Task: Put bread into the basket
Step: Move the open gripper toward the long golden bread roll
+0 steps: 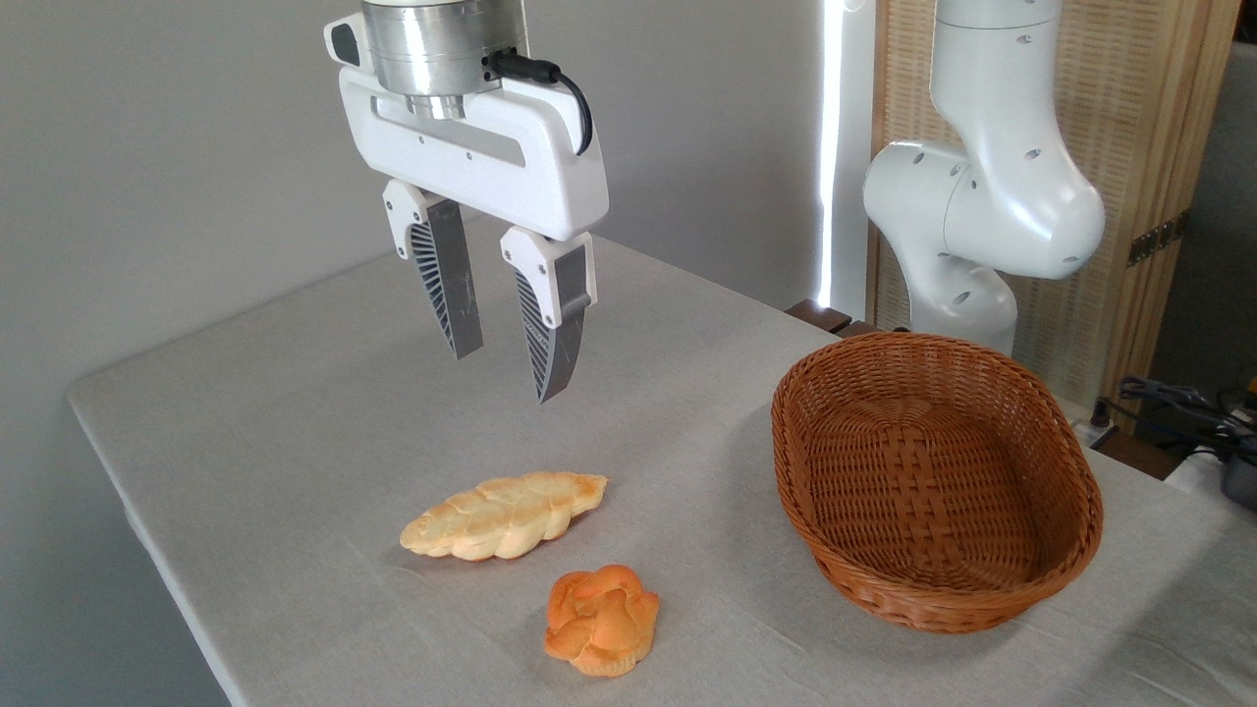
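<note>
I have the braided loaf lying flat on the table, toward the front edge and roughly midway along it, its browner tip pointing right and slightly back. The wicker basket sits well apart from it, toward the right end of the table, and it is empty. A small round orange knotted bun lies just in front of the loaf, closer to the front edge, near it but not touching.

I judge the loaf to be light and probably a little soft or foam-like, with a bumpy plaited surface that should give the fingers some purchase. It is long and flat, so I would take it across its narrow width at the middle, where it is thickest and balanced, rather than by a pointed end, where it could pivot or droop. Squeezing gently should be enough; too hard a pinch may dent it.

The gripper hangs above the table, behind the loaf and clear of it, pointing downward with a slight tilt. Its two ribbed fingers stand apart with a plain gap between them, holding nothing. The fingers' gap looks roughly across the loaf's length, so I would expect to turn the wrist only a little before coming down.
</note>
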### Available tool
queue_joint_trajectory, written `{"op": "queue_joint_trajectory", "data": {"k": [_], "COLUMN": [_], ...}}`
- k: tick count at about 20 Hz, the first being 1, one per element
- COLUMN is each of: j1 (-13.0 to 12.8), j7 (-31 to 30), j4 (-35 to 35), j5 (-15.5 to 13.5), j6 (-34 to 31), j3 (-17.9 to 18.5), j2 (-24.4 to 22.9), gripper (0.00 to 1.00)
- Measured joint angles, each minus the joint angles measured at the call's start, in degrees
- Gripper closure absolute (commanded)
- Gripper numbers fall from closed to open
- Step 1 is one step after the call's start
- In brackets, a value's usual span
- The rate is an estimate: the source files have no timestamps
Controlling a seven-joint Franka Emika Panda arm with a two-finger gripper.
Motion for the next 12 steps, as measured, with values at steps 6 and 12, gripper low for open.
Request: {"op": "queue_joint_trajectory", "data": {"k": [6,12], "j1": [0.0,0.0], "j7": [0.0,0.0], "j4": [0.0,0.0], "j5": [0.0,0.0], "j6": [1.4,1.4], "j3": [0.0,0.0], "j2": [0.0,0.0], "gripper": [0.00,0.00]}}
